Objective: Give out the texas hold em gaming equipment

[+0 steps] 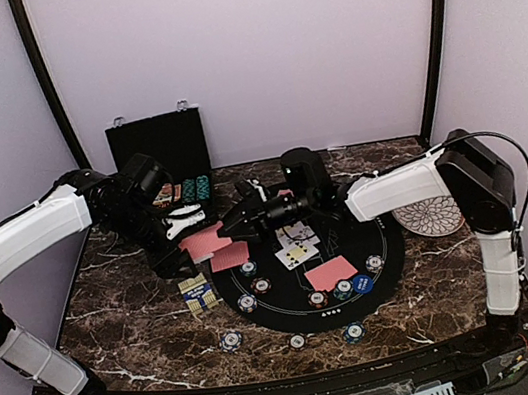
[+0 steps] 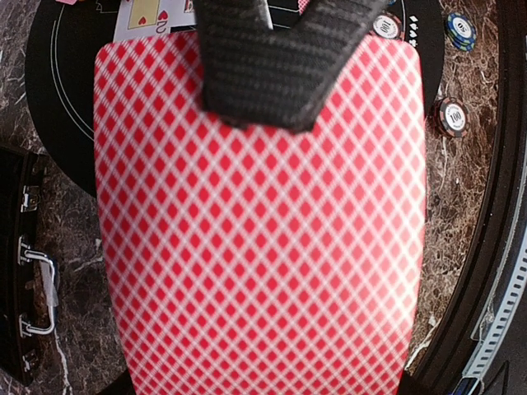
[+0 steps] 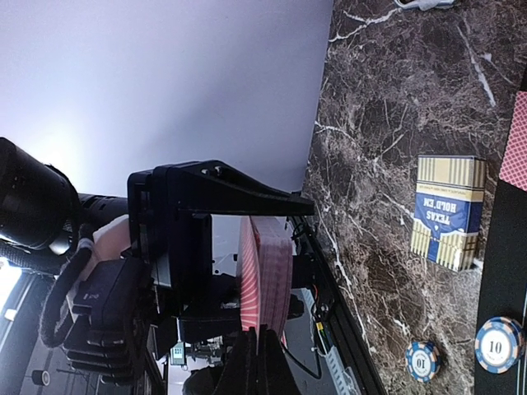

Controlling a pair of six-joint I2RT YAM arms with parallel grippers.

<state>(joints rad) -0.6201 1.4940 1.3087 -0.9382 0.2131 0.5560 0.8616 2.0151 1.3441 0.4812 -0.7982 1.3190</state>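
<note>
- Two grippers meet above the left edge of the round black mat (image 1: 283, 308) on the marble table (image 1: 133, 321).
- The left gripper (image 1: 186, 237) is clamped on a deck of red-backed cards (image 1: 202, 241), held off the table just left of the mat. In the right wrist view the deck shows edge-on between that gripper's black parts.
- The right gripper (image 1: 235, 220) reaches in from the right with its jaws closed. Its black fingers (image 2: 263, 74) pinch the far edge of the top card (image 2: 263, 247), whose red lattice back fills the left wrist view.
- Several face-up cards (image 1: 297, 243) lie on the far middle of the mat.
- One single red-backed card (image 1: 329, 273) lies face down on the near right part of the mat, and another face-down card (image 1: 230, 257) lies across its left edge.
- Striped chips (image 1: 249, 268) are spread over the near half of the mat, with a blue marker disc (image 1: 362, 283) among them on the right.
- Three loose chips (image 1: 230, 341) sit on the marble beyond the mat's near edge.
- A blue and cream card box (image 1: 197, 293) lies on the marble just left of the mat.
- The black case (image 1: 158, 144) stands open at the far left, with rows of chips inside it.
- The white patterned plate (image 1: 428, 218) lies at the right, partly behind the right arm.
</note>
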